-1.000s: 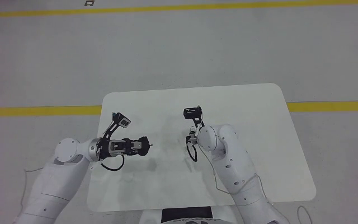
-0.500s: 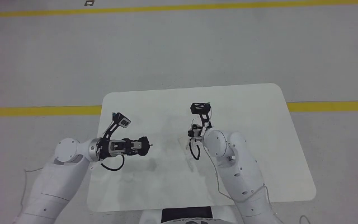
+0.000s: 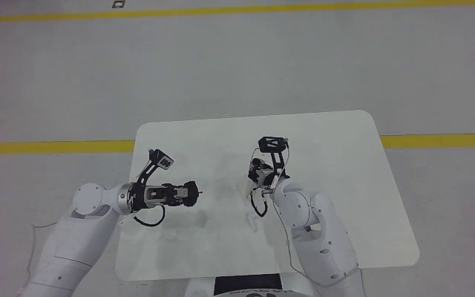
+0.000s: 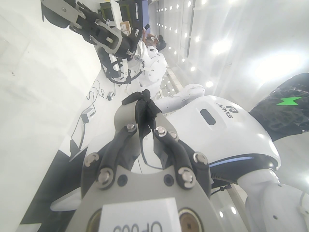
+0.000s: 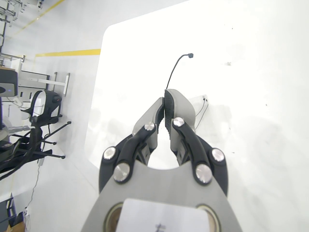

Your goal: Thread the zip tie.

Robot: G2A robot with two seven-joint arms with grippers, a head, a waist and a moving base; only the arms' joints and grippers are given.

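R pincer is clamped on the zip tie. The thin strand arcs off the tips toward upper centre of the R wrist view, w/ its square head free against the white surface. L pincer, closed on a black bit I can't ID, sits centre-left in top view, well apart, so R arm looks nearer for the threading.

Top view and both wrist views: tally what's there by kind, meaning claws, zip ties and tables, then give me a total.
Claws: 2 (left claw, right claw)
Zip ties: 1 (black zip tie, pinched in the right claw)
Tables: 1 (white table)
Total: 4
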